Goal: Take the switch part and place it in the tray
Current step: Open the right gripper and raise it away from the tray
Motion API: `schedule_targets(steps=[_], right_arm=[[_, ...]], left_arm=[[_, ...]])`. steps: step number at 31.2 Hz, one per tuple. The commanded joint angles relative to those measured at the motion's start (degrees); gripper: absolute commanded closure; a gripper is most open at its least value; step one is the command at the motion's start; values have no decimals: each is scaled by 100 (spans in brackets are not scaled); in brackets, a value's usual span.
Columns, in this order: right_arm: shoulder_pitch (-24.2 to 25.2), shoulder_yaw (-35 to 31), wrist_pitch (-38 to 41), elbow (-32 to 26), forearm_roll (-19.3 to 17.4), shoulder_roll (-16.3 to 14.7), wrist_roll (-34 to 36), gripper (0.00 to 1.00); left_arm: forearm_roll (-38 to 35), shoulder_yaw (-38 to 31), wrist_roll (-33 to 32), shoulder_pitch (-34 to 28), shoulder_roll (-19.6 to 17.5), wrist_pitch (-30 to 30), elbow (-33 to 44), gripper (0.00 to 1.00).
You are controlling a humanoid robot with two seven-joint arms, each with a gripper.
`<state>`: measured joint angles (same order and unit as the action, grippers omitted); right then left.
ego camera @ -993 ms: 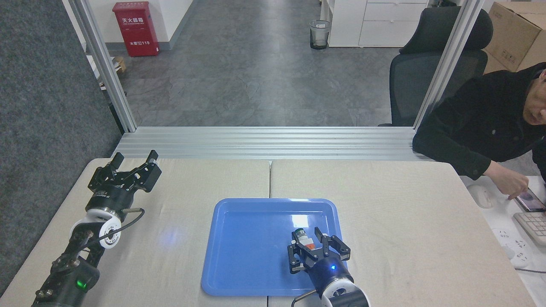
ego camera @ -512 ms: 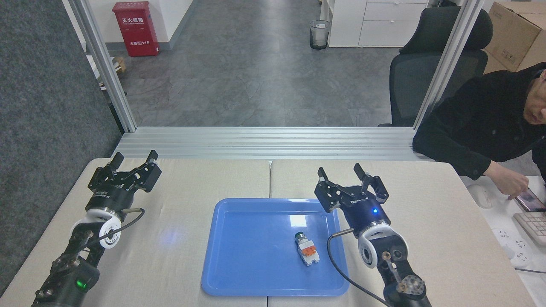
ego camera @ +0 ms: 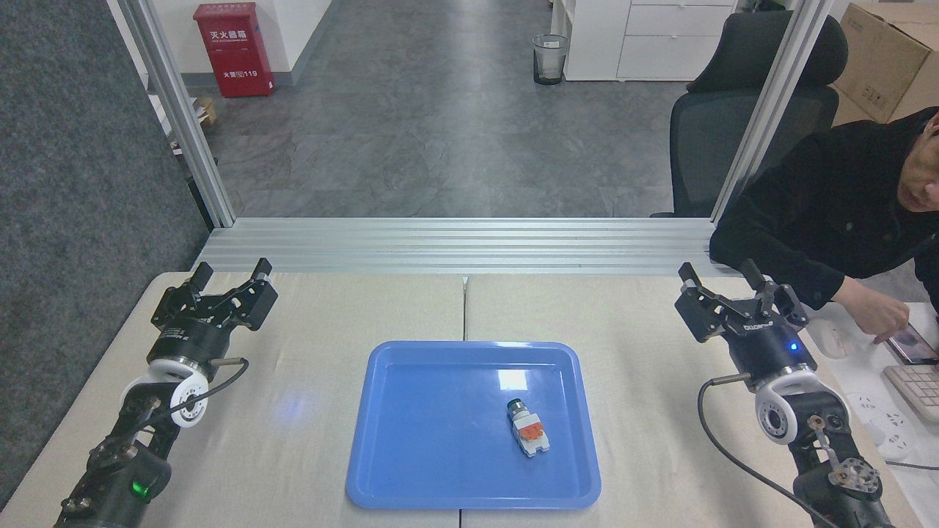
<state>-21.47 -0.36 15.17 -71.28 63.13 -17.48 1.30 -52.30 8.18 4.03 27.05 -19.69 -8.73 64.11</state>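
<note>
Both arms are black with white ring joints and thin black cables, the left pincer (ego camera: 229, 270) matte black, the right pincer (ego camera: 721, 273) showing a blue light.

Switch part (ego camera: 529, 430) in tray (ego camera: 411, 440), right of centre

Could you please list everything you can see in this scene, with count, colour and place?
tray: one, blue, centre of table.
switch part: one, white, orange and dark green, lying in tray's right half.
table: beige, two joined tops.
fire box: one, red, far left floor.
bin: one, grey, far floor.
office chair: one, black, right.
person: one, black sleeve, right edge.
left pincer: open, black, table's left.
right pincer: open, black, table's right.
</note>
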Motion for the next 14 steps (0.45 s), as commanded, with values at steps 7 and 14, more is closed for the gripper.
schedule_targets(steps=[7,14], right_arm=[[46,-711,21,352,-205,-950,-358,2],[46,-711,21,335,-205,-933,-358,2]], left_arm=[[0,0,1,2,0,3,-4,0],[0,0,1,2,0,3,-4,0]])
